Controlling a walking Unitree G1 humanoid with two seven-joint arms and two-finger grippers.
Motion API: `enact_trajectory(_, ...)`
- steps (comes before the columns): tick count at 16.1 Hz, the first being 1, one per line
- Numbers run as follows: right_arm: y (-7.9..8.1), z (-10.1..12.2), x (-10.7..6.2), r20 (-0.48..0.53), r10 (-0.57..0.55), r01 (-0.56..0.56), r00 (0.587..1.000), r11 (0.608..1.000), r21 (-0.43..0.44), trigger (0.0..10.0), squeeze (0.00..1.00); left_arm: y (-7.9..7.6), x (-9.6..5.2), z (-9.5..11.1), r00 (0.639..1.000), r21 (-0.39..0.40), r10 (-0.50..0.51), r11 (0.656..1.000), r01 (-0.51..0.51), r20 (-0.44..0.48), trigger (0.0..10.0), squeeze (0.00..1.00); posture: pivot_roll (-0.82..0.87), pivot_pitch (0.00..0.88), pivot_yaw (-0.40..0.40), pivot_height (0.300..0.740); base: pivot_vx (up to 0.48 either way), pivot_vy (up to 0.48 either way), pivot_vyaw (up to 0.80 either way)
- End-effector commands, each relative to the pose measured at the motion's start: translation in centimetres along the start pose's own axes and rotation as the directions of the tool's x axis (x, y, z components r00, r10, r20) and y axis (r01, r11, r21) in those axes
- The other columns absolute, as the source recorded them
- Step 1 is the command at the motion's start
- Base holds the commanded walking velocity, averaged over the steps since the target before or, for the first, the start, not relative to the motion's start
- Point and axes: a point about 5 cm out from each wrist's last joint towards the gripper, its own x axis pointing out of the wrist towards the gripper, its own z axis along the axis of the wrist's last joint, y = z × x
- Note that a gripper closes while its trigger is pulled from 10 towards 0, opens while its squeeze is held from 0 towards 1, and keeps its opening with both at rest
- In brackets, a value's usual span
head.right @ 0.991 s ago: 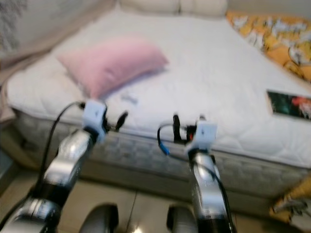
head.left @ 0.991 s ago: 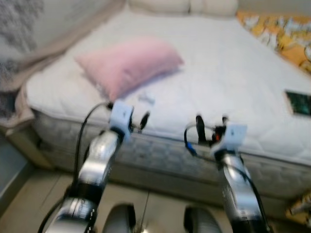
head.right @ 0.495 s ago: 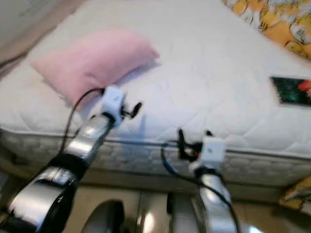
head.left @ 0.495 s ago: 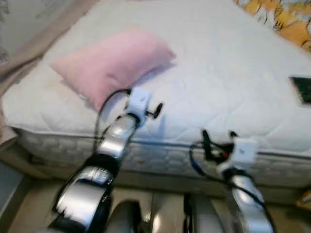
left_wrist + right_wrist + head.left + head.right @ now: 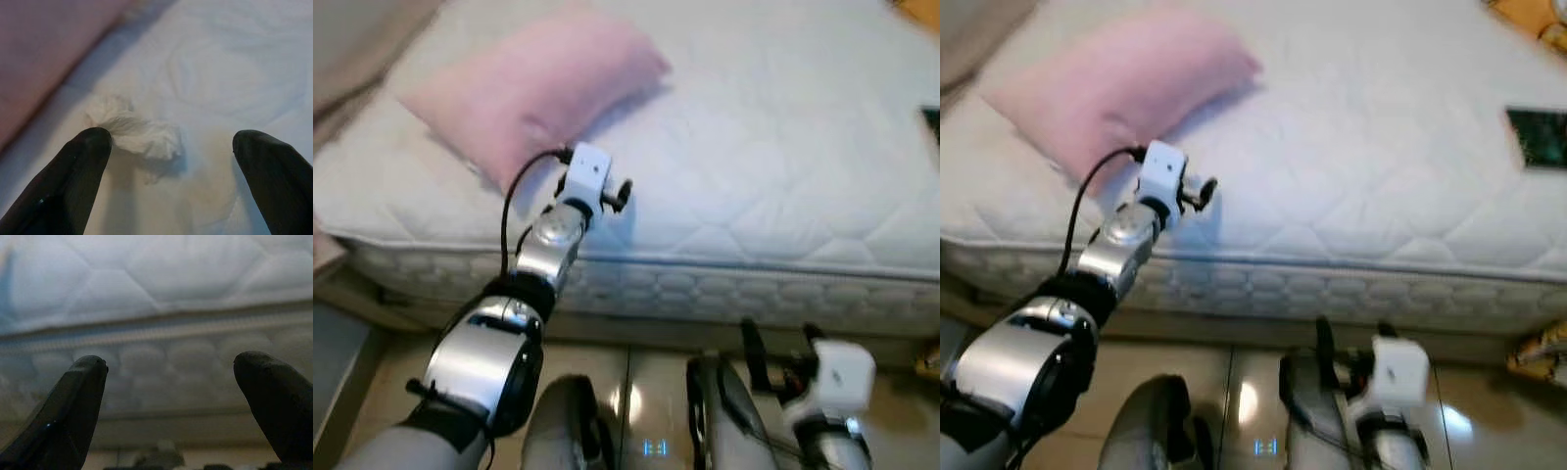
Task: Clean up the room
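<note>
Left gripper [image 5: 619,193] reaching over the near edge of the white mattress [image 5: 783,176], just beside the pink pillow [image 5: 533,93]. In the left wrist view: black fingers [image 5: 73,181] spread wide apart, nothing clamped; crumpled white tissue [image 5: 134,132] lying on the quilted sheet between them, close against one fingertip, contact uncertain. Tissue not resolvable in the head views; hidden behind the gripper there. Pillow edge just beside the tissue.

Right gripper [image 5: 781,345] held low, in front of the mattress side, above the tiled floor [image 5: 646,377]. In the right wrist view: fingers [image 5: 73,406] well apart, empty, facing the mattress side panel and piping. Dark green flat object [image 5: 1540,137] on the far right of the bed, blurred, not identifiable.
</note>
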Motion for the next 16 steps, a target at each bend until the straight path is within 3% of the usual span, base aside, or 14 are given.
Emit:
enact_trajectory(1,0.6,0.3,-0.8,-0.015,0.015,-0.015,1.000,1.000,0.010,10.0,0.00,-0.1,0.2,0.2,1.000,-0.003,0.005,1.000,-0.005,-0.004,10.0,0.00,-0.32,0.336,0.098,0.638,0.000,0.000,0.00)
enact_trajectory(4,1.3,0.5,-2.1,-0.036,0.034,-0.034,0.999,0.999,0.004,10.0,0.00,0.2,0.5,0.7,0.996,-0.105,0.085,0.991,-0.086,-0.014,10.0,0.00,-0.36,0.356,0.100,0.638,0.000,0.000,0.00)
enact_trajectory(8,1.3,0.5,-2.7,-0.052,0.021,-0.021,0.998,1.000,0.010,10.0,0.00,0.7,0.6,1.3,0.987,-0.082,0.163,0.983,-0.163,0.000,10.0,0.00,-0.37,0.351,0.107,0.638,0.000,0.000,0.00)
enact_trajectory(9,1.3,0.5,-2.7,-0.058,0.015,-0.014,0.998,1.000,0.012,10.0,0.00,0.9,0.5,1.4,0.983,-0.107,0.180,0.978,-0.177,0.019,0.0,0.00,-0.36,0.344,0.111,0.638,0.000,0.000,0.00)
enact_trajectory(12,1.6,0.4,-2.2,-0.060,0.022,-0.021,0.998,1.000,0.019,10.0,0.00,1.0,0.5,1.2,0.984,-0.121,0.178,0.977,-0.174,0.017,0.0,0.00,-0.34,0.331,0.112,0.638,0.000,0.000,0.00)
enact_trajectory(16,1.5,0.5,-1.4,-0.054,0.024,-0.022,0.998,0.999,0.026,10.0,0.00,0.1,0.2,-0.3,0.995,-0.183,0.092,0.978,-0.098,-0.042,0.0,0.00,-0.33,0.316,0.102,0.638,0.000,0.000,0.00)
